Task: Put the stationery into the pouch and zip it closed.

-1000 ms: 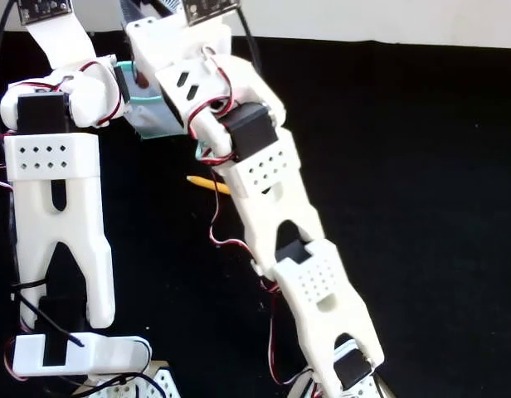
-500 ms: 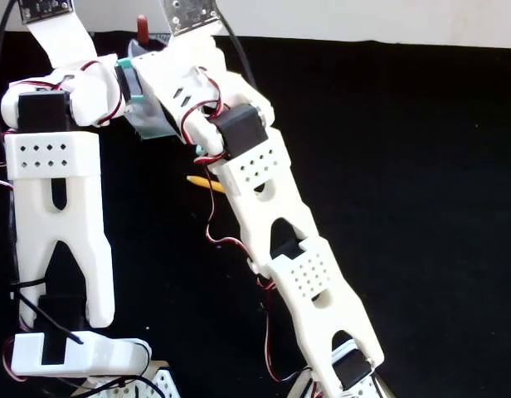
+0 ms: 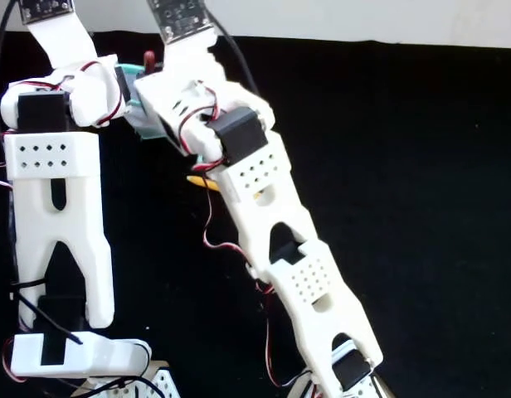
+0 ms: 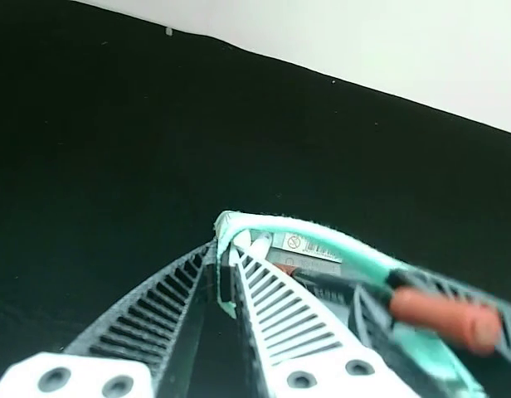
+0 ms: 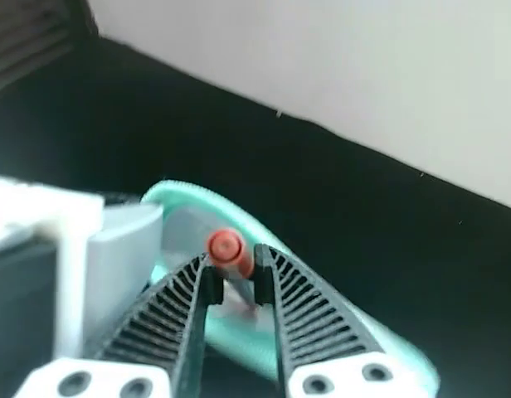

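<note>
Yellow pencil: lies on the black table, partly hidden under the right arm. Pouch, clear with a teal rim: sits near the table's far edge, mouth open. Left gripper: pinched tight on the pouch's rim. Right gripper: clamped on a red pen, held at the pouch's mouth.

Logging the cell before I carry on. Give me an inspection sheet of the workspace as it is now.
Surface: black table.
Job's things: teal pouch, open; red pen at its mouth; yellow pencil lying on the table, partly under the right arm.
Clutter: nothing seen.
Grippers: left gripper shut on the pouch rim; right gripper shut on the pen.
Cables: red and black wires along both arms, one loop hanging beside the right arm.
Surroundings: pale wall behind the table.
</note>
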